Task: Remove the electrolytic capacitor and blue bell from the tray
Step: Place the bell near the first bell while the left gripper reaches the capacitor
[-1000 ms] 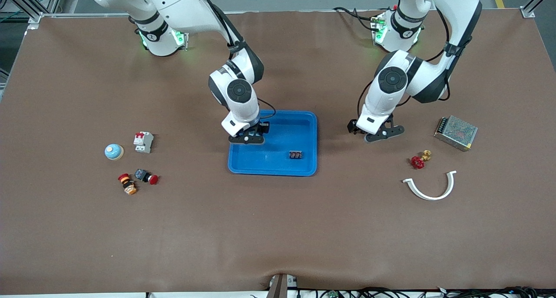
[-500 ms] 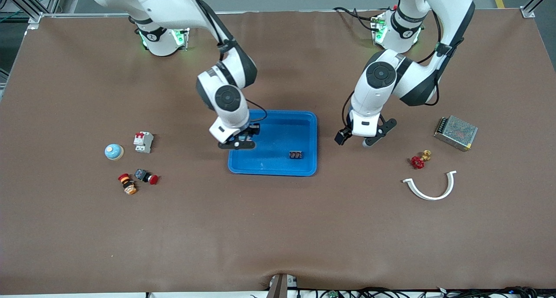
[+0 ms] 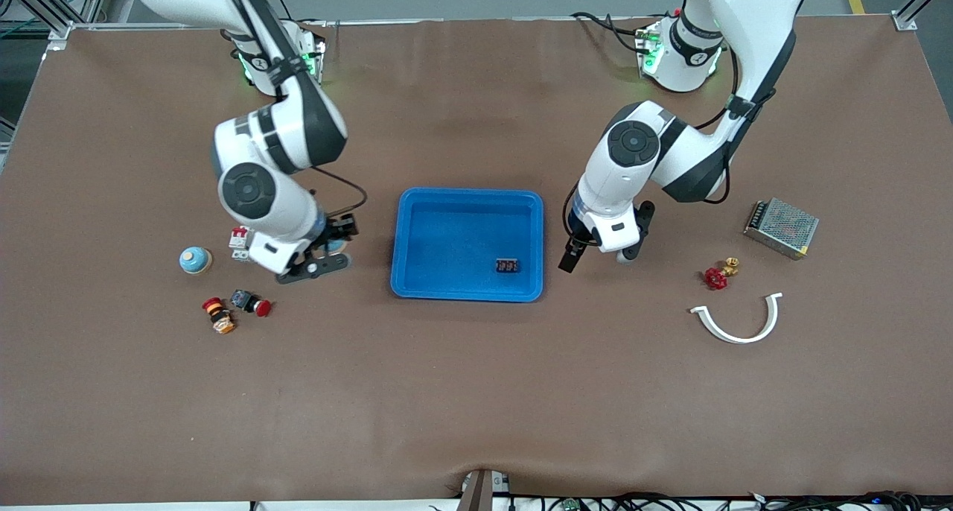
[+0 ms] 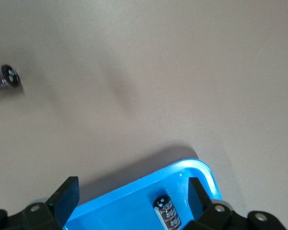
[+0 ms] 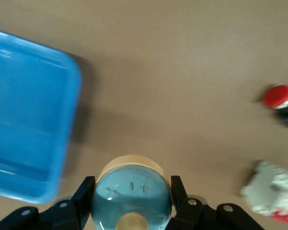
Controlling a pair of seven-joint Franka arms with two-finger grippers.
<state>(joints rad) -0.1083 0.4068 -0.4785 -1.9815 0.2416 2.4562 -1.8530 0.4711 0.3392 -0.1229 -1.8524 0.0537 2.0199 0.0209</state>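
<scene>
The right gripper (image 3: 325,252) hung over the bench (image 3: 476,392), jaws clamped on a teal dome bell (image 5: 132,194). The left gripper (image 3: 595,256) hung open-jawed beside the blue plastic tray (image 3: 467,293), where the black cylindrical capacitor (image 3: 508,265) lay.

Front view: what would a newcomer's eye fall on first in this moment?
The bright blue plastic tray at the table's middle stands out, with a small black cylindrical capacitor lying in it. The right gripper is shut on a pale blue domed bell over the table, between the tray and a white circuit breaker. The left gripper hangs open beside the tray, toward the left arm's end.
</scene>
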